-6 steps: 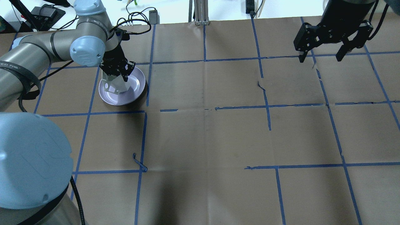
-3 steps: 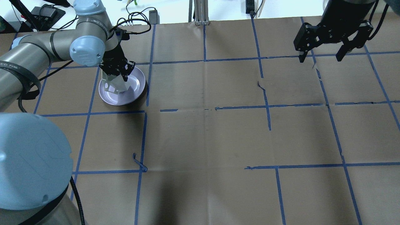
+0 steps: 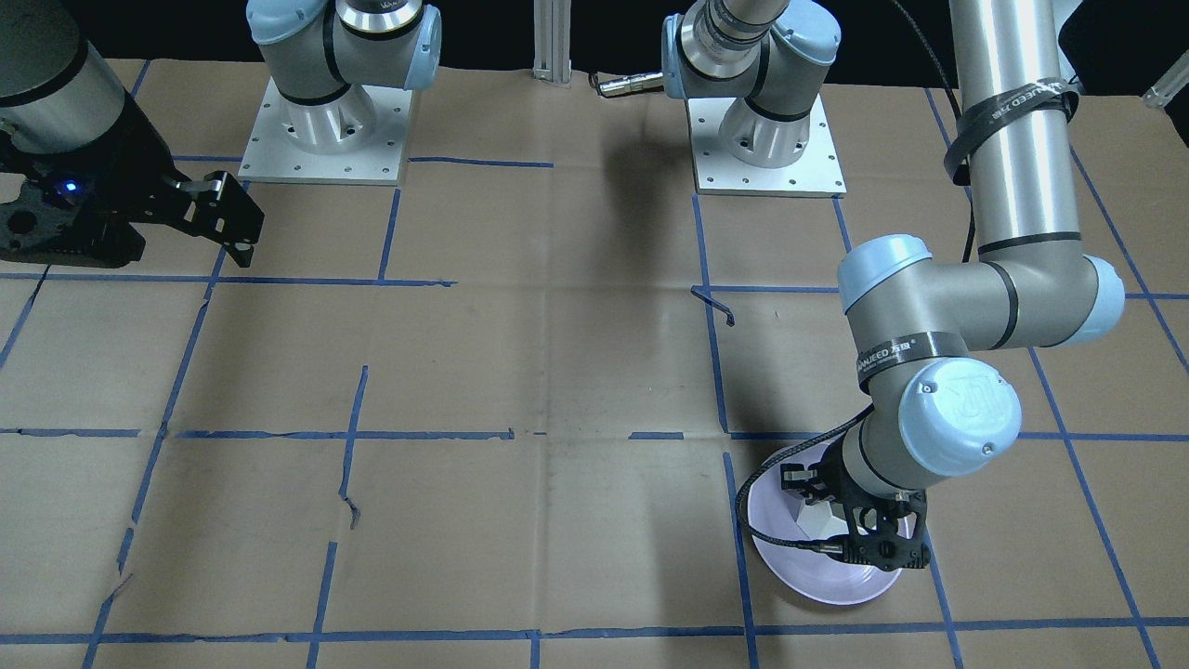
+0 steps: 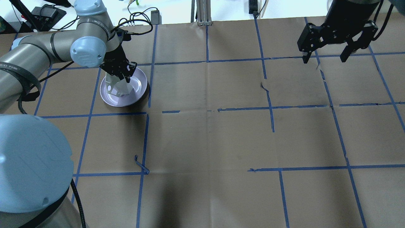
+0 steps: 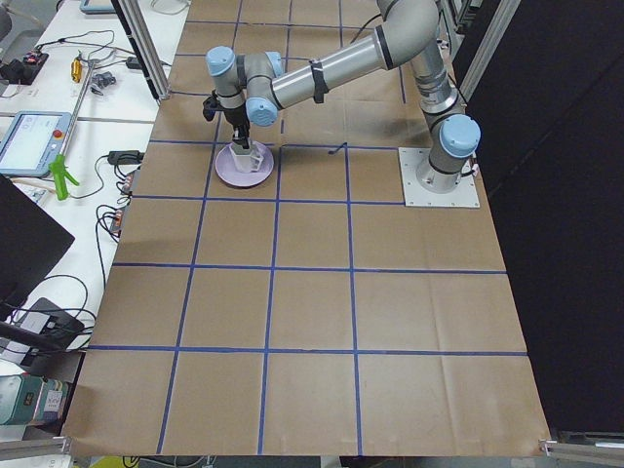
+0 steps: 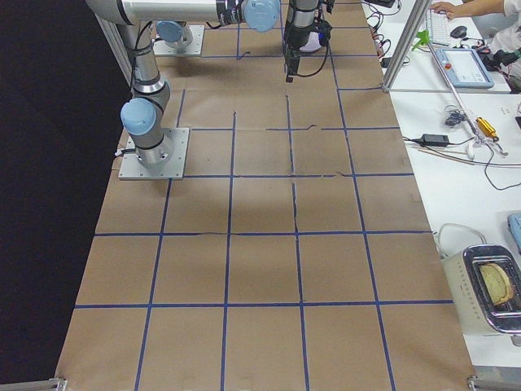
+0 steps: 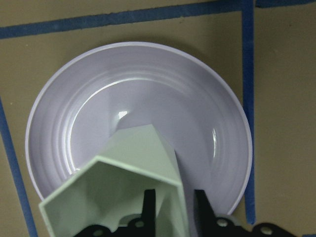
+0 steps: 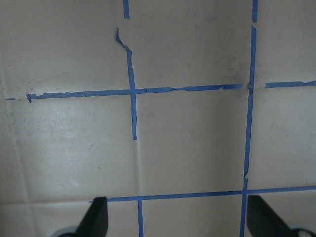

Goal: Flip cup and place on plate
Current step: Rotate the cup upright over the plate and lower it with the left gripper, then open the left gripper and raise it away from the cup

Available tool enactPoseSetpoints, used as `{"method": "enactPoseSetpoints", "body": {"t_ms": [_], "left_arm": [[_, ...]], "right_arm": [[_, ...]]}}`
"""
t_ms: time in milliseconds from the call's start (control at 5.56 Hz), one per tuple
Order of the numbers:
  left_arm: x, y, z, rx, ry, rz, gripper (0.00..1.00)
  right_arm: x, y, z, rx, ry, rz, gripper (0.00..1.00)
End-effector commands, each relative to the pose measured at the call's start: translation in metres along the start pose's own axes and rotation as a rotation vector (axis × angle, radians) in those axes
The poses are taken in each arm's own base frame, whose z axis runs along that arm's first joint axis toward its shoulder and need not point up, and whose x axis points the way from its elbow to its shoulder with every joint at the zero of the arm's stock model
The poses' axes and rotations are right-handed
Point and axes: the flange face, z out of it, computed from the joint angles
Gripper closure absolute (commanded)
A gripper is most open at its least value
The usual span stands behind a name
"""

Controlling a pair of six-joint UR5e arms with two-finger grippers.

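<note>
The robot's left hand [image 7: 174, 212] has let go of one wall of the white faceted cup [image 7: 133, 163], its parting fingers [image 7: 148, 210] still on either side of it, the tilted cup just below it over the middle of the lavender plate [image 7: 148, 64] on the bench [image 4: 205, 136], while the right hand [image 4: 324, 59], spread wide and empty, hovers well apart.

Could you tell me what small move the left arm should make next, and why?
Probably open the left gripper slightly more, then lift it straight up: its fingers have let go of the wall of the cup, open side up over the middle of the plate, but whether its base touches cannot be told.
</note>
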Motion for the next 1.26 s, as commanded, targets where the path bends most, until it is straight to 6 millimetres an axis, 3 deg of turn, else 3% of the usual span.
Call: {"method": "enactPoseSetpoints", "body": {"t_ms": [0, 360, 540, 900, 1080], "left_arm": [[0.000, 0.002, -0.014, 0.019, -0.002, -0.001, 0.02], [0.010, 0.026, -0.083, 0.056, 0.005, -0.025, 0.02], [0.033, 0.046, -0.121, 0.083, 0.063, -0.068, 0.02], [0.067, 0.102, -0.190, 0.086, 0.069, -0.082, 0.01], [0.079, 0.128, -0.212, 0.076, 0.063, -0.064, 0.01]], "right_arm": [[0.000, 0.000, 0.000, 0.000, 0.000, 0.000, 0.00], [0.000, 0.000, 0.000, 0.000, 0.000, 0.000, 0.00], [0.000, 0.000, 0.000, 0.000, 0.000, 0.000, 0.00], [0.000, 0.000, 0.000, 0.000, 0.000, 0.000, 0.00], [0.000, 0.000, 0.000, 0.000, 0.000, 0.000, 0.00]]}}
